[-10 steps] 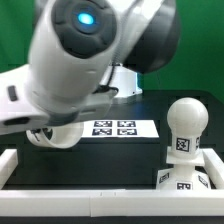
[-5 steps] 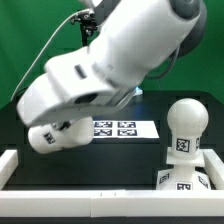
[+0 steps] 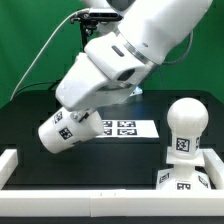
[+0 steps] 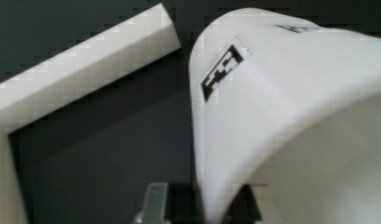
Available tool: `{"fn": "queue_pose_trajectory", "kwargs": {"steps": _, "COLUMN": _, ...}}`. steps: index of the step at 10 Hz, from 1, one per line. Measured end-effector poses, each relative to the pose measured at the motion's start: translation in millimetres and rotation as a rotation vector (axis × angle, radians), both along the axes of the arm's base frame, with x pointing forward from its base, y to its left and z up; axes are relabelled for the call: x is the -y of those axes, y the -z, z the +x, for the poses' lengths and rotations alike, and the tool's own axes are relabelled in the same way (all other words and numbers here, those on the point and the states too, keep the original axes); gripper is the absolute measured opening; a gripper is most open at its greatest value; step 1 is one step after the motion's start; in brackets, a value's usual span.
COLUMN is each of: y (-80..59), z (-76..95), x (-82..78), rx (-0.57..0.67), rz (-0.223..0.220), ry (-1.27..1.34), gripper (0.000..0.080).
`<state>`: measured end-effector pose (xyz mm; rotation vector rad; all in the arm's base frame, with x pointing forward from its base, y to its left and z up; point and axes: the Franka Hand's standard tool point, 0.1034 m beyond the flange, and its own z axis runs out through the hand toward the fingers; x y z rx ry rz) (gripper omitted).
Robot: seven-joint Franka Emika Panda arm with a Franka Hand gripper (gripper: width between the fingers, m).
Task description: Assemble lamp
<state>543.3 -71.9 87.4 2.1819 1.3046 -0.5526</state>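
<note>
Gripper (image 4: 201, 203) is clamped on the lamp shade (image 4: 285, 130): in the wrist view one dark finger (image 4: 157, 205) lies outside the shade wall and the other is on its far side, with the wall pinched between them. A square tag (image 4: 222, 72) sits on the shade's outer surface, ahead of the fingers.

Exterior view, nearest items first:

1. White frame wall (image 3: 90, 198) runs across the foreground. Its corner (image 4: 89, 75) also appears in the wrist view, beside the shade.
2. Lamp base (image 3: 188, 182) lies flat just behind that wall, at the exterior view's right, tags facing outward.
3. Bulb (image 3: 185, 125) stands upright on the base, ball head uppermost, with a tag on its stem.
4. Lamp shade (image 3: 62, 132) hangs tilted under the arm (image 3: 120, 60), at the exterior view's left, well apart from the bulb and base. Its lower end points down and toward the exterior view's left. Whether that end touches the black table (image 3: 120, 160) cannot be determined.
5. Marker board (image 3: 118, 127) lies flat on the table, between shade and bulb and further back.
6. Green backdrop (image 3: 25, 40) closes the scene.
</note>
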Motion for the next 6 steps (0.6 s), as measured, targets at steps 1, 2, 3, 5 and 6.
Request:
{"fn": "queue_pose_trajectory", "kwargs": {"steps": 1, "y": 4.1, "z": -1.6, "x": -6.2, "rx": 0.026, "rz": -0.001, "ry": -0.059, "gripper": 0.0038}}
{"fn": "queue_pose_trajectory", "kwargs": {"steps": 2, "y": 1.3, "z": -3.0, "x": -12.4, "rx": 0.033, "rz": 0.013, "ry": -0.181, "gripper": 0.0038}}
{"fn": "queue_pose_trajectory", "kwargs": {"steps": 3, "y": -1.1, "z": -7.6, "x": -16.9, "rx": 0.042, "rz": 0.012, "ry": -0.319, "gripper": 0.0038}}
{"fn": "queue_pose_trajectory", "kwargs": {"steps": 5, "y": 6.1, "z": -19.5, "x": -22.7, "rx": 0.069, "rz": 0.038, "ry": -0.518, "gripper": 0.0038}}
{"fn": "queue_pose_trajectory", "kwargs": {"steps": 6, "y": 7.7, "z": -20.6, "x": -24.3, "rx": 0.142, "rz": 0.068, "ry": -0.512, "gripper": 0.0038}}
